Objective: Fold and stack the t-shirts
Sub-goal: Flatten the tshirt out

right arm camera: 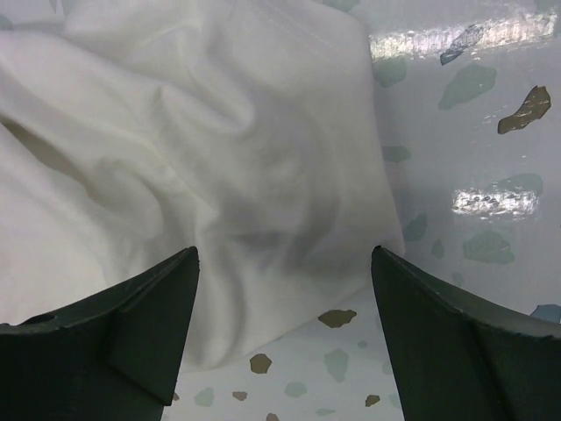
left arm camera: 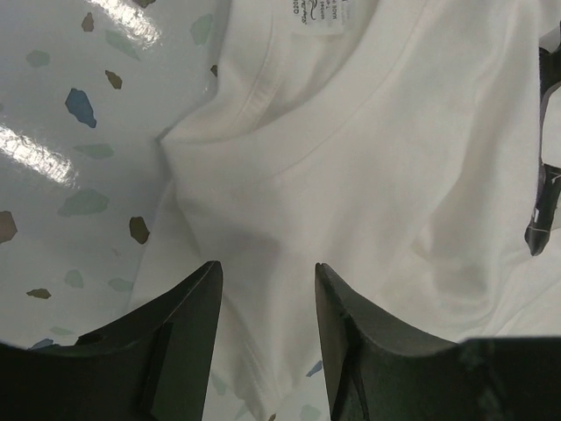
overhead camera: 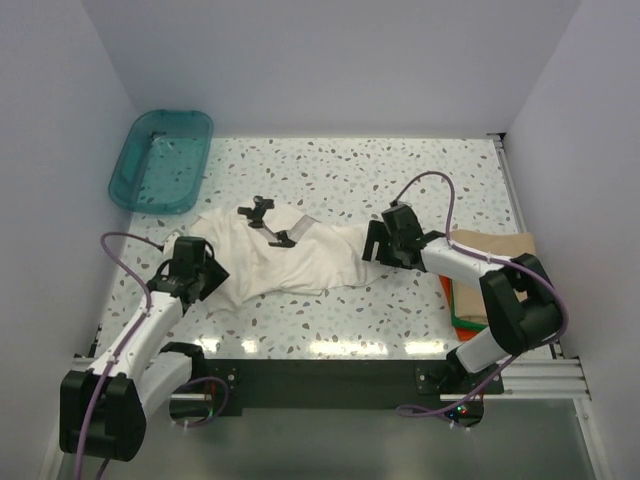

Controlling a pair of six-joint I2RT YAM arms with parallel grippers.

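Note:
An off-white t-shirt (overhead camera: 290, 255) lies rumpled across the middle of the table, with a dark print (overhead camera: 265, 216) near its far edge. My left gripper (overhead camera: 212, 272) is open, low over the shirt's left end. In the left wrist view its fingers (left arm camera: 188, 333) straddle the cloth (left arm camera: 377, 158) just below the collar and neck label (left arm camera: 316, 17). My right gripper (overhead camera: 373, 246) is wide open over the shirt's right end. In the right wrist view the cloth's edge (right arm camera: 219, 149) lies between the fingertips (right arm camera: 158, 307). Neither holds anything.
A teal plastic tub (overhead camera: 160, 160) stands at the far left. At the right edge lies a pile of folded shirts: tan (overhead camera: 495, 243) on top, orange-red (overhead camera: 465, 310) and a green edge (overhead camera: 453, 325) beneath. White walls enclose the speckled table (overhead camera: 400, 180).

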